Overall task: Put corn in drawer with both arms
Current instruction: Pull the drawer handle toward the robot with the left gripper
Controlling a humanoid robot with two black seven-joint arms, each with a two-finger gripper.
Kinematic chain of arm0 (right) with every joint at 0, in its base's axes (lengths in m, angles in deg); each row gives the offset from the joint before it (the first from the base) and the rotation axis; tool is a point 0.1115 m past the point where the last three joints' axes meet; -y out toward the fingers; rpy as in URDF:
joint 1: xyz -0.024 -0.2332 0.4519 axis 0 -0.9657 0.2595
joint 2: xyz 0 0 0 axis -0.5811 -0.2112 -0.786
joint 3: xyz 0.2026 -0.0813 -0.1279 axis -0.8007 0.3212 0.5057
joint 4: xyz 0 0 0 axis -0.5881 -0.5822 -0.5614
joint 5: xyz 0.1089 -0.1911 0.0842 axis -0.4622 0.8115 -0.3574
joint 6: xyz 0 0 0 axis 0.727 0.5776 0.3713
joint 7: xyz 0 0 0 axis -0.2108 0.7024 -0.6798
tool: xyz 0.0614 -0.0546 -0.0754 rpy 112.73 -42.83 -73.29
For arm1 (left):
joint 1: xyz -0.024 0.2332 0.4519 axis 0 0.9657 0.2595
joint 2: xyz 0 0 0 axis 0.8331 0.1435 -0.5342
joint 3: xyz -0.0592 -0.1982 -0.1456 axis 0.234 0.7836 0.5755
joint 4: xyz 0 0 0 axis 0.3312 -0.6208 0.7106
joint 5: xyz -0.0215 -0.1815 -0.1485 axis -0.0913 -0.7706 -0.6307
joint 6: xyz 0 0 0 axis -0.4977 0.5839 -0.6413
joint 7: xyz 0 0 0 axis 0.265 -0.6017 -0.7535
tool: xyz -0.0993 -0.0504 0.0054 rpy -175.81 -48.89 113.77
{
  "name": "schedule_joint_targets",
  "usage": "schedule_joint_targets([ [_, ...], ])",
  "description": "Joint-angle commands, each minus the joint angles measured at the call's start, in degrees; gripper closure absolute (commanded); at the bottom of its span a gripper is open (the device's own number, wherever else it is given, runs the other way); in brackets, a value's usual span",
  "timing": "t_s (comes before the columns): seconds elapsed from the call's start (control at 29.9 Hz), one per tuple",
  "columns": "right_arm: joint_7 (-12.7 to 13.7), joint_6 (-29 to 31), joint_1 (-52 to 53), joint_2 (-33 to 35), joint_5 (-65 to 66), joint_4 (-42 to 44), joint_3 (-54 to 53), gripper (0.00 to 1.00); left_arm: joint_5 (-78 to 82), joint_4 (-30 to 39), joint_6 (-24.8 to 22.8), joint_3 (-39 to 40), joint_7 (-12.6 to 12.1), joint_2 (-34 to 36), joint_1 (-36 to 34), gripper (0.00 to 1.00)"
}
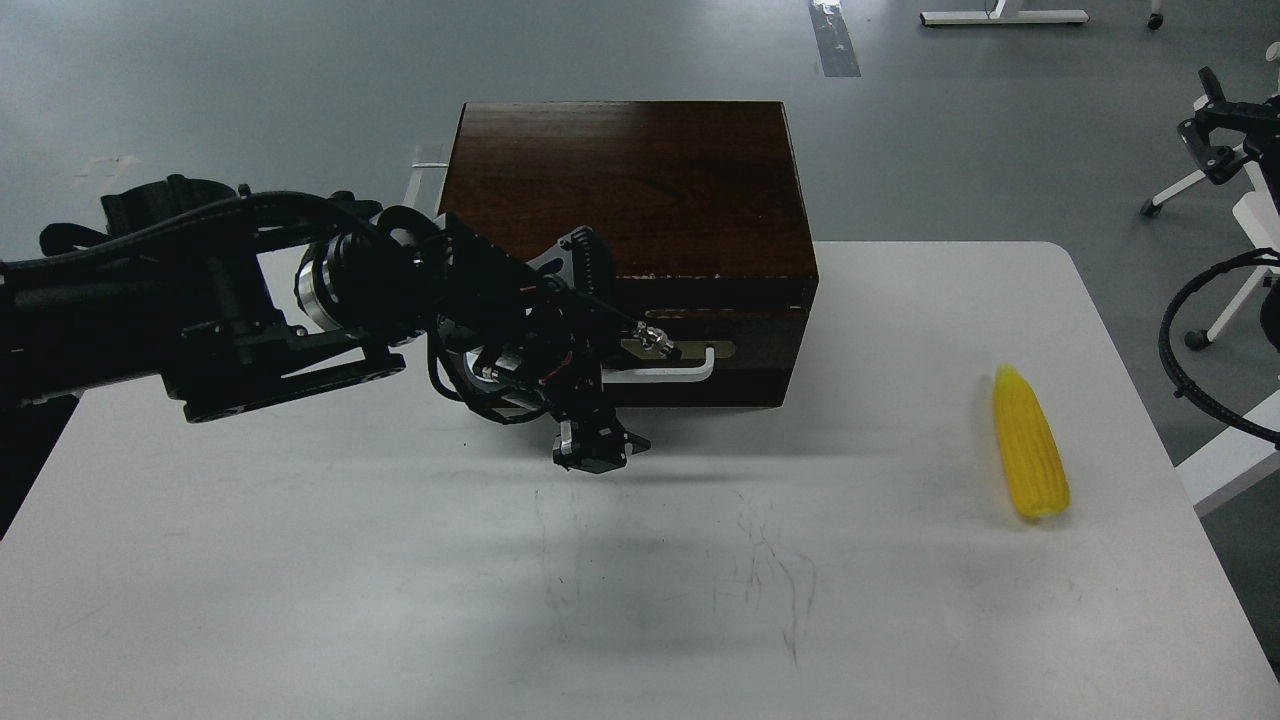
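The corn (1030, 445) is a bright yellow cob lying on the white table at the right, far from both grippers. The drawer (690, 350) sits shut in the front of the dark brown wooden box (620, 180), and the right part of its white bar handle (680, 368) shows. My left arm reaches in from the left. Its gripper (598, 450) hangs just in front of and below the handle's middle, over the table, holding nothing; its fingers are too dark to tell apart. My right gripper (1218, 130) shows small at the far right edge, off the table.
The white table (400, 580) has faint scuff marks in the middle. A black cable loop (1175, 350) hangs past its right edge. White furniture legs (1000, 16) stand on the grey floor behind.
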Motion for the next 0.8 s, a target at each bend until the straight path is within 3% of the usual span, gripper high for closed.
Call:
schedule_joint_targets([
  [0.0, 0.0, 0.0, 0.1, 0.1, 0.0, 0.0, 0.0, 0.00, 0.0, 0.4, 0.0, -0.2, 0.0, 0.1, 0.3, 0.20],
  [0.77, 0.0, 0.0, 0.1, 0.6, 0.0, 0.0, 0.0, 0.00, -2.8, 3.2, 0.0, -0.1, 0.0, 0.0, -0.7, 0.20],
])
